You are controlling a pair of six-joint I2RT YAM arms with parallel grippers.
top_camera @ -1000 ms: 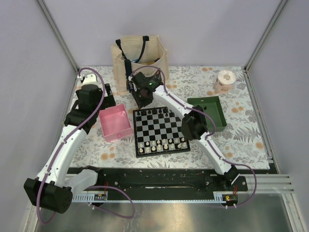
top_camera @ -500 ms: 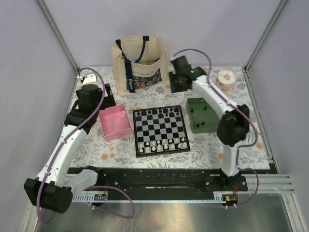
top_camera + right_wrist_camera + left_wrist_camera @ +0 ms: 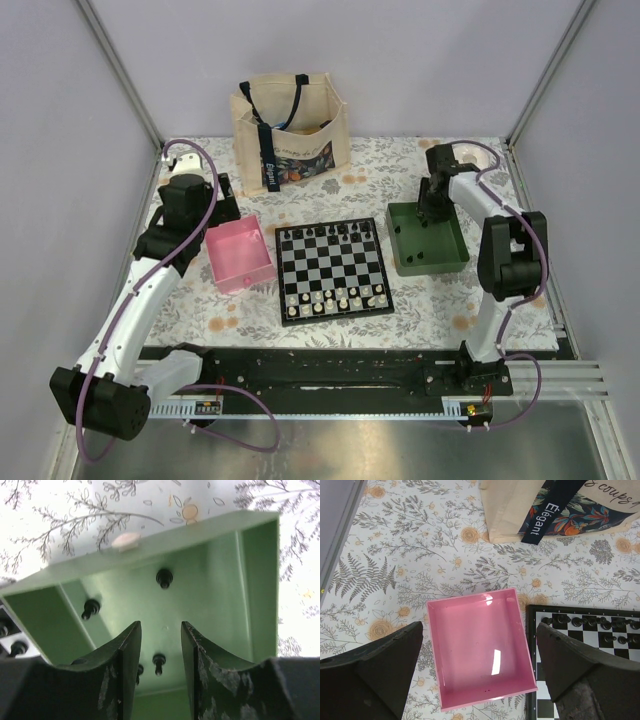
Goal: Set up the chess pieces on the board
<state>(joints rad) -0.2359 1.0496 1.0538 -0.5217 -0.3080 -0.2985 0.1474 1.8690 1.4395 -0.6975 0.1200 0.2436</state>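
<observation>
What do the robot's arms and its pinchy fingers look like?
The left arm and right arm are white tubes linked by chunky black joints, with purple cables looping along them. The left gripper and right gripper each have two dark, wedge-shaped fingers; the right ones look scuffed.

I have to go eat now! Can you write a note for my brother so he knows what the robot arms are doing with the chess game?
Left gripper: fingers open, empty, hovering over the pink tray, which shows no pieces.
Right gripper: fingers open, empty, low over the green tray.
Done: white pieces stand on the near rows of the board; black chess pieces stand on the far rows, with gaps in the second row.
Left: at least three black pieces lie in the green tray; they need to go on the board.
</observation>
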